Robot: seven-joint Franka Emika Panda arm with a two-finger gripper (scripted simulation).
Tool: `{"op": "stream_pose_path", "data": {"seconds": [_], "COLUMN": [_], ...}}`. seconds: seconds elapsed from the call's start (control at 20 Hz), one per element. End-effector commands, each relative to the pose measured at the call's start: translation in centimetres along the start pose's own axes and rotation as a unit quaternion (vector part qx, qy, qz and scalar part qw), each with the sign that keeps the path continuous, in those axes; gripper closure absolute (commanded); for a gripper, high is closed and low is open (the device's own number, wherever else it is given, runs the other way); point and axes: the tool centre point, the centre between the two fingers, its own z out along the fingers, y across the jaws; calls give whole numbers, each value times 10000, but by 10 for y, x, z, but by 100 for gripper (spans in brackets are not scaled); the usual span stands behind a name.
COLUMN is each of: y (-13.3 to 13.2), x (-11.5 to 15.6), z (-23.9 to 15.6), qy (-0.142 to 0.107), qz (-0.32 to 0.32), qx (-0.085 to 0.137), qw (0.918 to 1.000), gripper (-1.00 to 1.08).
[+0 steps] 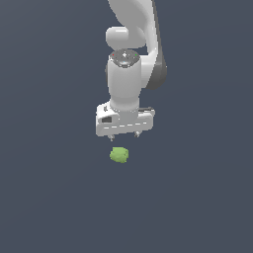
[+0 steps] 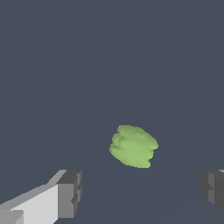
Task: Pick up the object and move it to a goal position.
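Observation:
The object [image 1: 119, 154] is a small bumpy bright-green blob lying on the flat dark grey surface. In the wrist view the object [image 2: 133, 146] lies between and beyond the two fingers. My white gripper [image 1: 124, 135] hangs pointing down just above and behind it, not touching it. Its jaws stand wide apart and open, with nothing between them. One dark finger pad [image 2: 70, 193] shows on one side and the other pad [image 2: 214, 189] at the frame's edge.
The white arm [image 1: 129, 54] rises behind the gripper to the top of the exterior view. A plain dark grey surface [image 1: 49, 197] spreads all around, with no other objects in sight.

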Motion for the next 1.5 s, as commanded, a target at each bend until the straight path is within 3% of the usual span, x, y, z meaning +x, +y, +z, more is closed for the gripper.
{"op": "stream_pose_path", "data": {"seconds": [0.0, 0.35, 0.7, 1.05, 1.45], "y": [1, 6, 10, 14, 18], "x": [-1, -3, -5, -8, -11], "z": [5, 22, 39, 55, 74], "qy": [-27, -112, -188, -247, -290], "qz": [-281, -1211, -2138, -3043, -4040], "qx": [-2, 9, 45, 104, 193], "qw": [9996, 9926, 9767, 9522, 9141], "gripper": [-92, -92, -92, -92, -92]}}
